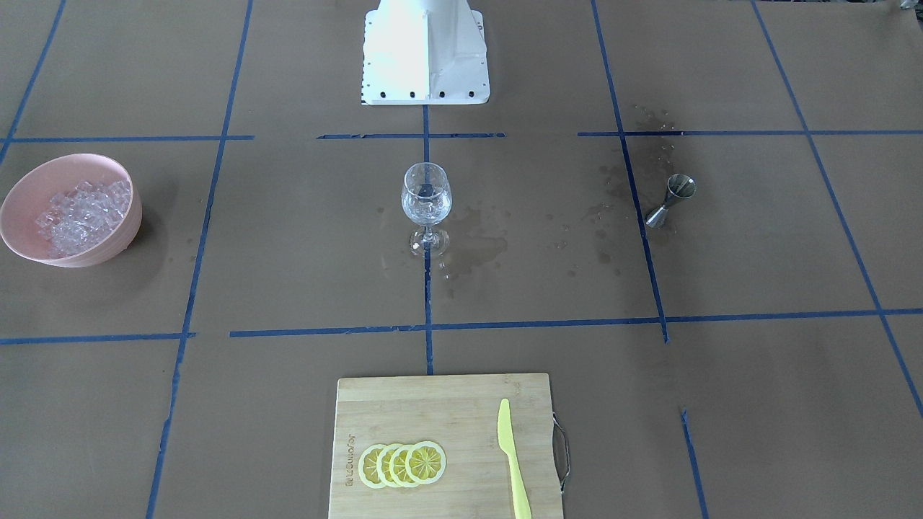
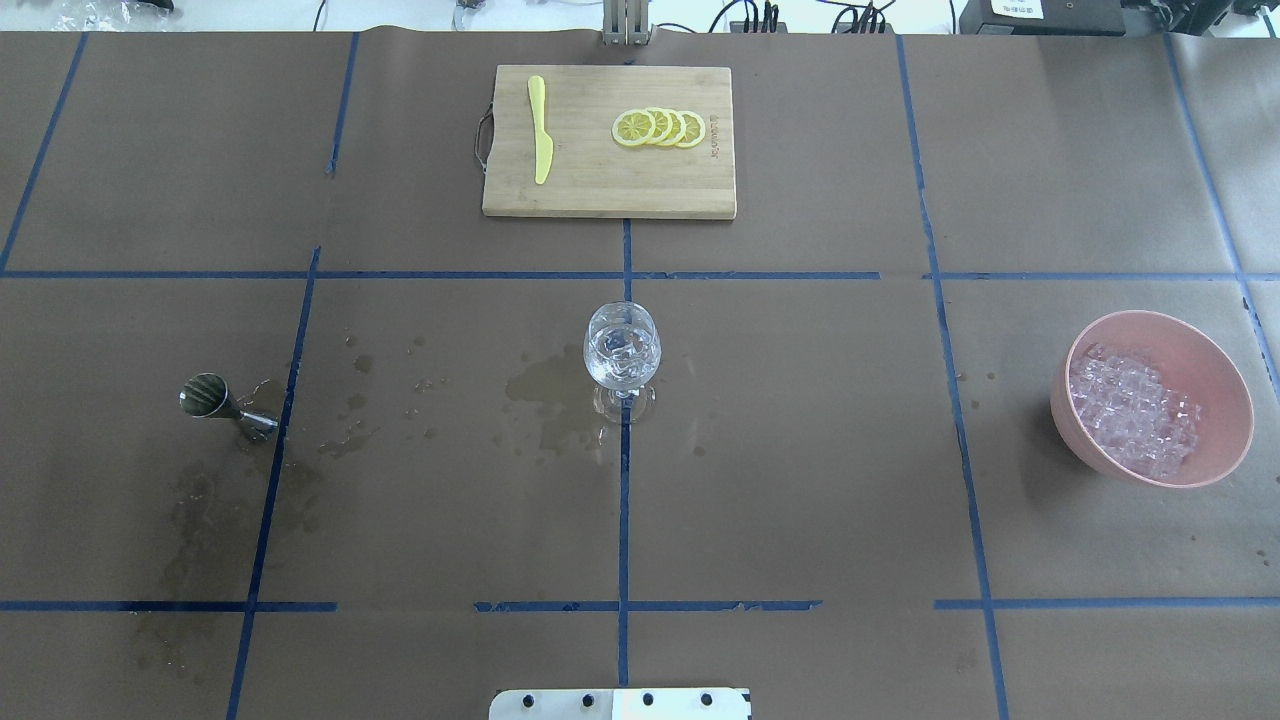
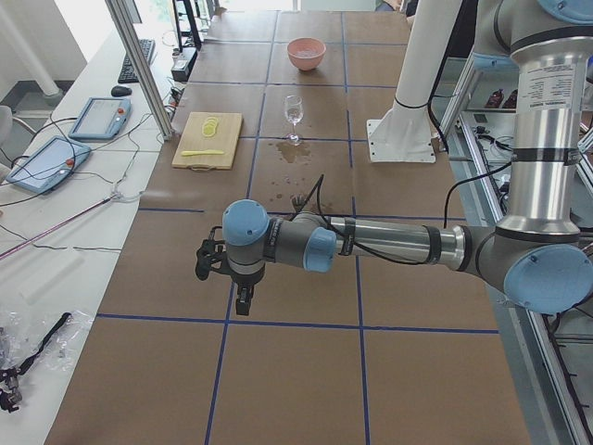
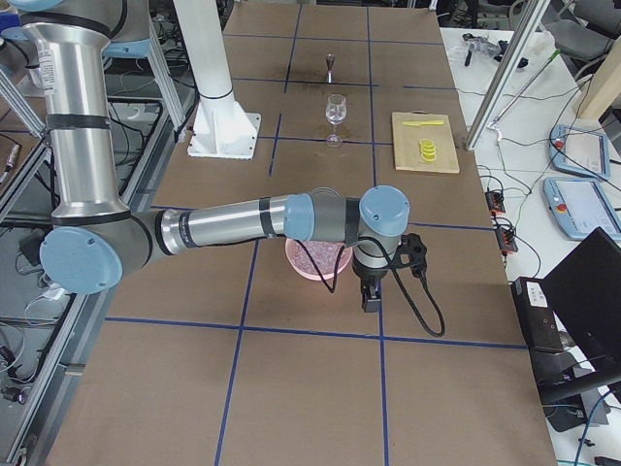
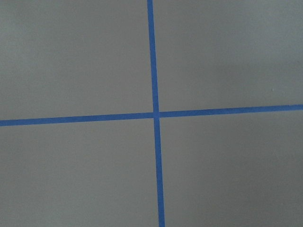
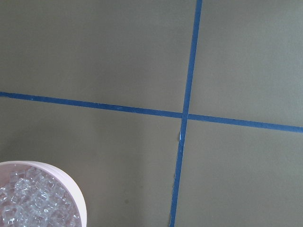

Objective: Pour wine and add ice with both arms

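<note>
A wine glass [image 1: 426, 202] stands at the table's middle with a few clear ice cubes in its bowl; I cannot tell whether it holds wine. It also shows in the overhead view [image 2: 622, 350]. A pink bowl [image 1: 122, 238] holds a heap of ice [image 1: 83, 215]; the right wrist view shows the bowl's rim [image 6: 71, 189]. A steel jigger [image 2: 225, 402] sits on the robot's left. My left gripper [image 3: 243, 304] hangs over bare table, far from the jigger. My right gripper [image 4: 370, 301] hangs just beyond the bowl [image 4: 309, 260]. I cannot tell if either is open or shut.
Wet stains [image 2: 545, 395] mark the brown paper between the glass and the jigger. A wooden cutting board [image 2: 600, 195] at the far side carries lemon slices [image 2: 660, 127] and a yellow knife [image 2: 540, 140]. The white pedestal base [image 1: 425, 65] stands at the robot's side.
</note>
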Tool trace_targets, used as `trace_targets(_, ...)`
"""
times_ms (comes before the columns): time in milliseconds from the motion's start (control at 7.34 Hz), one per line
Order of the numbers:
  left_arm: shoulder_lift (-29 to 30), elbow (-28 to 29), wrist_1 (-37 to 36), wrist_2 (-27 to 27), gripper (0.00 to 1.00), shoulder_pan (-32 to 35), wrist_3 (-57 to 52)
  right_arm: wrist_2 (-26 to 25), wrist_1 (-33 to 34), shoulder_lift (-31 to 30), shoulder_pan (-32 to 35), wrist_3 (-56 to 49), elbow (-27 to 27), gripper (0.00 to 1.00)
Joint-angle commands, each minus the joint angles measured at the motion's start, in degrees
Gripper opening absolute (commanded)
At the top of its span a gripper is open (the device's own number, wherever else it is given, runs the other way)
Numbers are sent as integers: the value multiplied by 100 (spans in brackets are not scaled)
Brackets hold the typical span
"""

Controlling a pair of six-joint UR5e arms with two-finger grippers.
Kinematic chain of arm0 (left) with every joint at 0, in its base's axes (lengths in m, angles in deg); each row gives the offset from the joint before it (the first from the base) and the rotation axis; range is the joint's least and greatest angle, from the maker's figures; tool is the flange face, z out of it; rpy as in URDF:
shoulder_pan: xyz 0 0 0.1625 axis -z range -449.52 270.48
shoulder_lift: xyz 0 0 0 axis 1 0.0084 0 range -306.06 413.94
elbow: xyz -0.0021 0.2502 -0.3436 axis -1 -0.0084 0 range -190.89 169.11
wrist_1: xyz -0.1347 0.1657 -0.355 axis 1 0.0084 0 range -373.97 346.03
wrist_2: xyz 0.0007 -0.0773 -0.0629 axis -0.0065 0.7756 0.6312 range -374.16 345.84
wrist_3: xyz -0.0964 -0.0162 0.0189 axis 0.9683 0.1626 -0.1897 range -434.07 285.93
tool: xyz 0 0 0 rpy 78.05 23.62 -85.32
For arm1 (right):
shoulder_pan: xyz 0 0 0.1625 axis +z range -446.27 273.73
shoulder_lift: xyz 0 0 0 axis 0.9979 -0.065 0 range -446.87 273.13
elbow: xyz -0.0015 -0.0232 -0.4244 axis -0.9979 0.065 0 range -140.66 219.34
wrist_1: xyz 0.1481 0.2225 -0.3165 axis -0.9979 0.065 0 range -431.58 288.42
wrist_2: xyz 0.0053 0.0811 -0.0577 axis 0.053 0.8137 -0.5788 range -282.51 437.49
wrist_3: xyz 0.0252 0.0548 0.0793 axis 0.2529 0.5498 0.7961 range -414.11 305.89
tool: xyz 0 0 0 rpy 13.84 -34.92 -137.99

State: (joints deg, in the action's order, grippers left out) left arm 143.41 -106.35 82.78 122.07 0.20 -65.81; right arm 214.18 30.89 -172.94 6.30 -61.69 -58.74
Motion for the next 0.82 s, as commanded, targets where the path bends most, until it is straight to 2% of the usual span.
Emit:
trace_targets(0, 0, 27, -7, -34, 100, 11, 53, 6, 2, -67, 15, 64, 8, 100)
trace_targets(409, 0, 36, -7, -34, 100, 11, 36, -29, -16, -207, 6, 501, -88, 100)
trace_targets(545, 8, 36, -7, -34, 100, 11, 44, -46, -294, -356, 6, 538, -54, 100)
trace_targets(681, 17, 36, -7, -34, 100, 11, 44, -64, -871, -653, 6, 582, -36, 100)
